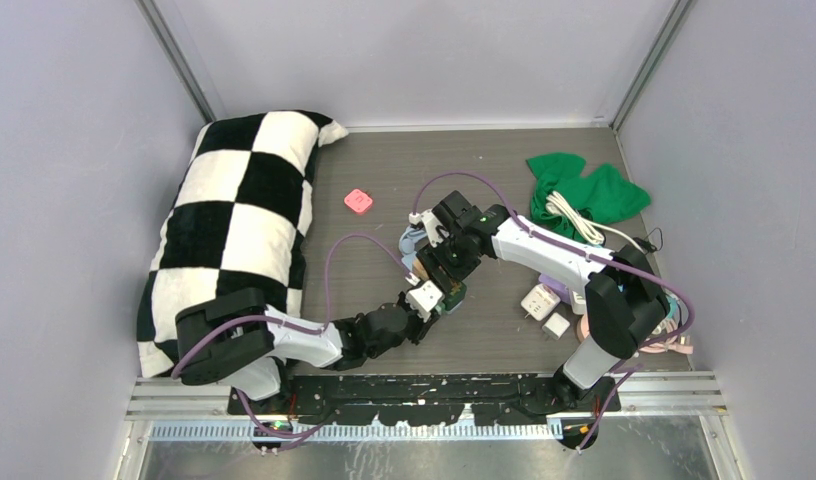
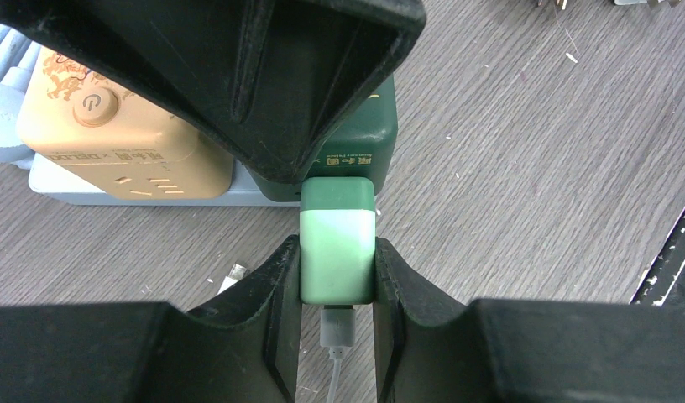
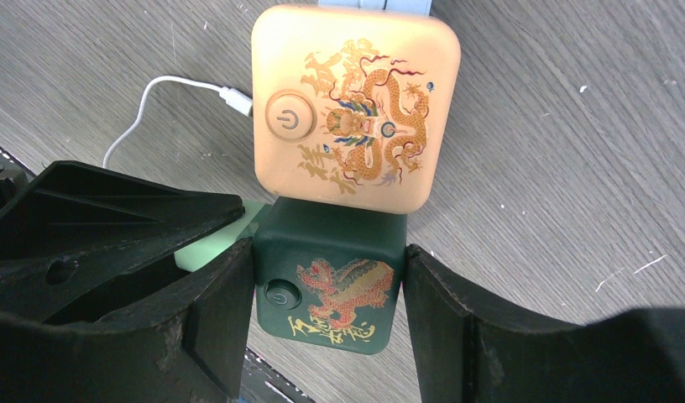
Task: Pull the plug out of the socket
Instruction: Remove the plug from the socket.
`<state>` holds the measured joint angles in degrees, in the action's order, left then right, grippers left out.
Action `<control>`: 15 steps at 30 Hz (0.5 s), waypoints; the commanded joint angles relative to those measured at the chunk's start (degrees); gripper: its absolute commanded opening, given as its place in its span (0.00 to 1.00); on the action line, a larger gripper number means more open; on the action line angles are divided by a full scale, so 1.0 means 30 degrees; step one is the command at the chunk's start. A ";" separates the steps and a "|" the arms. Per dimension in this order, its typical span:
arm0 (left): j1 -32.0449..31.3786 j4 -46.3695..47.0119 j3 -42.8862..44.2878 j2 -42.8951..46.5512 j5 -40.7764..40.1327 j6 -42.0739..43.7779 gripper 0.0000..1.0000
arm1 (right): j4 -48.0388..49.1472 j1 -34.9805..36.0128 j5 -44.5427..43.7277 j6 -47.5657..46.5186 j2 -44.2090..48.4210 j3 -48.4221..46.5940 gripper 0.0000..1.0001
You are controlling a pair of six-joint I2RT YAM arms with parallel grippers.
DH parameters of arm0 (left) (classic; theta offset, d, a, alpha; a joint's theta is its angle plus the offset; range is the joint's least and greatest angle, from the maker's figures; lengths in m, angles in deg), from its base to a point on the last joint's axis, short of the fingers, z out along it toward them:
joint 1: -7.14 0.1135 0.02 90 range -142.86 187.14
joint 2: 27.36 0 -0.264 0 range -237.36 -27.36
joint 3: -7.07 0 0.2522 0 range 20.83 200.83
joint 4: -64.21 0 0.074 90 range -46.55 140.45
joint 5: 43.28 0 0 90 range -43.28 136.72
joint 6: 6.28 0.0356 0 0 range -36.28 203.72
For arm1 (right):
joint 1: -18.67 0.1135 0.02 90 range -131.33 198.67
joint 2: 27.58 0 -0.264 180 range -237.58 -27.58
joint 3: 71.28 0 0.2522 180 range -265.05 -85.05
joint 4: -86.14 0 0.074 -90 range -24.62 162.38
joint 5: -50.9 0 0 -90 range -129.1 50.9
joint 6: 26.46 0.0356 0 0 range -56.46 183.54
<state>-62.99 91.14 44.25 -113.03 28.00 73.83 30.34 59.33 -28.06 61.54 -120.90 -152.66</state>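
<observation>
A dark green cube socket (image 3: 329,290) with a dragon print and a power button sits next to an orange cube socket (image 3: 354,105). A light green plug (image 2: 337,243) with a white USB cable (image 2: 335,369) is plugged into the dark green socket's (image 2: 356,147) side. My left gripper (image 2: 337,281) is shut on the plug, one finger on each side. My right gripper (image 3: 326,311) is shut on the dark green socket, its fingers (image 3: 222,311) against both sides. In the top view both grippers meet at the sockets (image 1: 446,285).
A black-and-white checked pillow (image 1: 239,225) lies at the left. A pink square (image 1: 358,201) lies mid-table. A green cloth (image 1: 584,190) with a white cable sits at the back right. White adapters (image 1: 544,305) lie near the right arm's base.
</observation>
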 commanded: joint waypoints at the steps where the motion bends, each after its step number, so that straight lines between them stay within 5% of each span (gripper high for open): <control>1: -0.0078 -0.2064 0.0338 -0.0195 0.0708 0.0192 0.00 | -0.0001 -0.0224 -0.1945 -0.0944 -0.0661 0.0272 0.15; 6: -0.0080 -0.4460 0.1604 0.1924 0.0562 0.0999 0.00 | -0.0034 -0.0214 -0.1983 -0.0967 -0.0757 0.0252 0.15; 15: -0.0062 -0.2759 -0.0167 0.1530 -0.0109 0.0228 0.00 | -0.0049 -0.0225 -0.2012 -0.0974 -0.0935 0.0213 0.15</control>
<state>-62.83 80.40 46.93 -108.72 29.16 74.95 30.47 59.44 -27.36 62.20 -121.01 -152.73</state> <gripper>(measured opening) 0.304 0.640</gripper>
